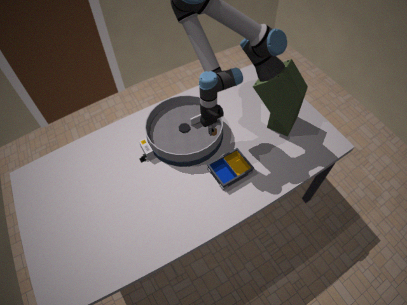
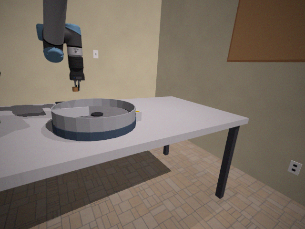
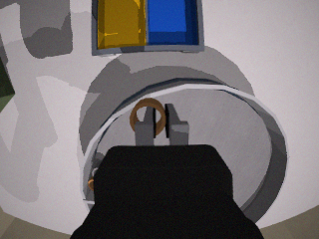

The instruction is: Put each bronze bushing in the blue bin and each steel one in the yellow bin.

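Item: gripper point(image 2: 76, 86), fingers clamped on one bronze bushing point(image 2: 75, 89), held in the air above the turntable point(image 2: 93, 123), near its rim on the bin side; in the wrist view the sleeve shows as a bronze ring pinched at one wall. Step in hand, as judged: carry of a bronze piece toward its bin, pick done, drop not yet made. Destination: blue bin point(image 1: 222, 171), one half of a twin tray standing on the table point(image 1: 98, 213) just beside the turntable; its neighbour, the yellow bin point(image 1: 238, 162), shares a dividing wall with it. Next move calls for travel outward over the turntable rim, a stop centred over the blue half, then release; care needed because the two halves touch and a drop off-centre could land in the yellow one. Obstacles: turntable wall lies below the held sleeve and seems cleared by present height. Other items: dark hub point(image 1: 184, 128) at the turntable centre; small labelled box point(image 1: 144, 148) against its side; green pedestal point(image 1: 284, 98) carrying the arm, well apart.
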You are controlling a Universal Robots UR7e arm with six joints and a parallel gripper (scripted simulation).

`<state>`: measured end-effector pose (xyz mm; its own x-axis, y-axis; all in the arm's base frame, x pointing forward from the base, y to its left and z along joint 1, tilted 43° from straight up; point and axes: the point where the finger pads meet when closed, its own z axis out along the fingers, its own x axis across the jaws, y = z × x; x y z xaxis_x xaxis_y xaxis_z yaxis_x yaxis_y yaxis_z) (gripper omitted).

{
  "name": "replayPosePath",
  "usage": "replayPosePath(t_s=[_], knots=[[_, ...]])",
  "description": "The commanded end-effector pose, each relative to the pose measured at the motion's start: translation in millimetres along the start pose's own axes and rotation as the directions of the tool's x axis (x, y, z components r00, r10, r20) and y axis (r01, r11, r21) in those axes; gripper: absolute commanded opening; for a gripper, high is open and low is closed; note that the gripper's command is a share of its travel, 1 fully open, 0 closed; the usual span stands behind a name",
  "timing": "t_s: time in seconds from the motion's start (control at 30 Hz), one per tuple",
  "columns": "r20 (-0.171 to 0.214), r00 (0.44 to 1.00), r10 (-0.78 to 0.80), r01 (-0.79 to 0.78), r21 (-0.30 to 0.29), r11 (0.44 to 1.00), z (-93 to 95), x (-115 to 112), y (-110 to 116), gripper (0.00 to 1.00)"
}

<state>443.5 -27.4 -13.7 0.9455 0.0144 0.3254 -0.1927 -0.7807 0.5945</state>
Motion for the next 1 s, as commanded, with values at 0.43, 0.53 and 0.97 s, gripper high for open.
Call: replayPosePath(t_s=[0.43,0.53,0.97], knots=[[0.003,1.000,0.003,-0.003,-0.004,1.000,0.9,13,-95,0.00],[0.003,1.000,0.003,-0.003,-0.004,1.000,0.9,16,-125,0.00],[0.004,1.000,0.003,-0.003,-0.004,1.000,1.2,24,-189,0.00]])
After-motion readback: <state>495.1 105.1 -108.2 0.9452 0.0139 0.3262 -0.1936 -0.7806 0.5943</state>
